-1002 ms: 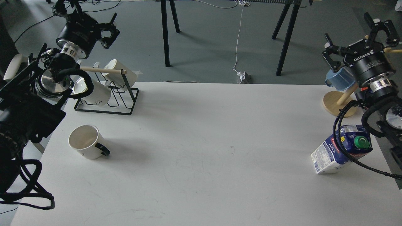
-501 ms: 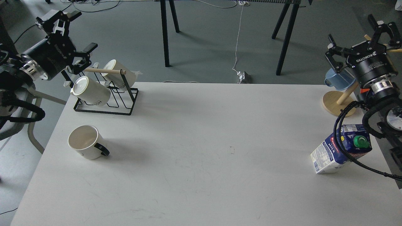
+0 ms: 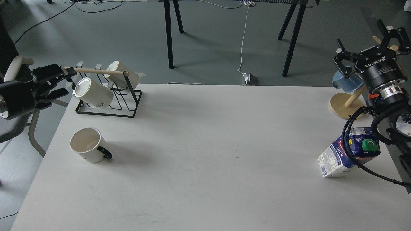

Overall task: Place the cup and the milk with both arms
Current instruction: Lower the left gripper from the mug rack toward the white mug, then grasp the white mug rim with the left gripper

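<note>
The cup [image 3: 91,145], a white mug with a black handle pointing right, stands upright near the table's left edge. The milk [image 3: 345,157], a blue and white carton with a green cap, stands at the right edge of the table, and a black cable of my right arm loops across its front. My left gripper [image 3: 62,82] is open and empty, off the table's left side, beside the mug rack and well behind the cup. My right gripper [image 3: 367,41] is open and empty, raised high behind the milk, near the blue cup.
A black wire rack [image 3: 128,109] with white lettered mugs [image 3: 94,93] and a wooden dowel stands at the back left. A wooden mug tree [image 3: 341,107] holding a blue cup [image 3: 346,80] stands at the back right. Dark stand legs rise from the floor beyond the table.
My left arm has swung down and to the left, from above the rack to beside it, off the table's edge. My right gripper has shifted slightly right. Cup and milk have not moved.
</note>
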`<move>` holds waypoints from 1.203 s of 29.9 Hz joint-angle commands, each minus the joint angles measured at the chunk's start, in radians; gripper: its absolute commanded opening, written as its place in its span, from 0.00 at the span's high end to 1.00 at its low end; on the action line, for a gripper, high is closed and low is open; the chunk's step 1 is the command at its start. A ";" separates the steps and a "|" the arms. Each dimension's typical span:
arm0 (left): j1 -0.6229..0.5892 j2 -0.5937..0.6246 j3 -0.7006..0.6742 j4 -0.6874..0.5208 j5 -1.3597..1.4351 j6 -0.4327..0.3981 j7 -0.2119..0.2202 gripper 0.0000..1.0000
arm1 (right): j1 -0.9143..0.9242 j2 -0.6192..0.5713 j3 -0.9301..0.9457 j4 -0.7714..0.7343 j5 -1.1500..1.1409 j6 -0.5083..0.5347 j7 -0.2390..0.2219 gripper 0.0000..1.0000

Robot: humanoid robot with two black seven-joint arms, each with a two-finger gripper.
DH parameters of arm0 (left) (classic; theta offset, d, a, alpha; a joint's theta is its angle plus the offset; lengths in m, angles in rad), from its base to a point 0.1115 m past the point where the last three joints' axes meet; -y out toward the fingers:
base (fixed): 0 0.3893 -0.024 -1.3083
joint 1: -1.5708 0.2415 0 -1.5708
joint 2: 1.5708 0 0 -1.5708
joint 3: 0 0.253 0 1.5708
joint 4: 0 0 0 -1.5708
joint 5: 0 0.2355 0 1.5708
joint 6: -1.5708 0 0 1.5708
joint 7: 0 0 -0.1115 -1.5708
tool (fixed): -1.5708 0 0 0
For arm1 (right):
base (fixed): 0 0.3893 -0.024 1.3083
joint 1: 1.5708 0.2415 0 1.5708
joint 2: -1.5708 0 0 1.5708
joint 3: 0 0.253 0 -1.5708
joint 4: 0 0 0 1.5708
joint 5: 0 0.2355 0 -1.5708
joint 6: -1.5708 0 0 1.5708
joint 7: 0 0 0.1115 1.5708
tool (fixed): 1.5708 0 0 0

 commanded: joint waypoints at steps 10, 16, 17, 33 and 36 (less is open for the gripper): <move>0.023 -0.052 0.048 0.010 0.571 0.130 -0.069 0.13 | -0.002 0.002 0.002 -0.018 -0.001 0.000 0.000 0.01; 0.025 -0.108 0.130 0.069 0.833 0.274 -0.093 0.13 | -0.002 0.000 0.004 -0.035 -0.001 0.000 0.002 0.01; 0.023 -0.121 0.150 0.100 0.849 0.301 -0.095 0.13 | -0.002 0.002 0.004 -0.035 -0.001 0.000 0.002 0.01; 0.085 -0.187 0.216 0.208 0.851 0.470 -0.145 0.28 | -0.017 0.002 0.008 -0.037 -0.001 0.000 0.002 0.01; 0.089 -0.195 0.216 0.228 0.851 0.470 -0.147 0.34 | -0.018 0.003 0.002 -0.035 -0.001 0.000 0.002 0.01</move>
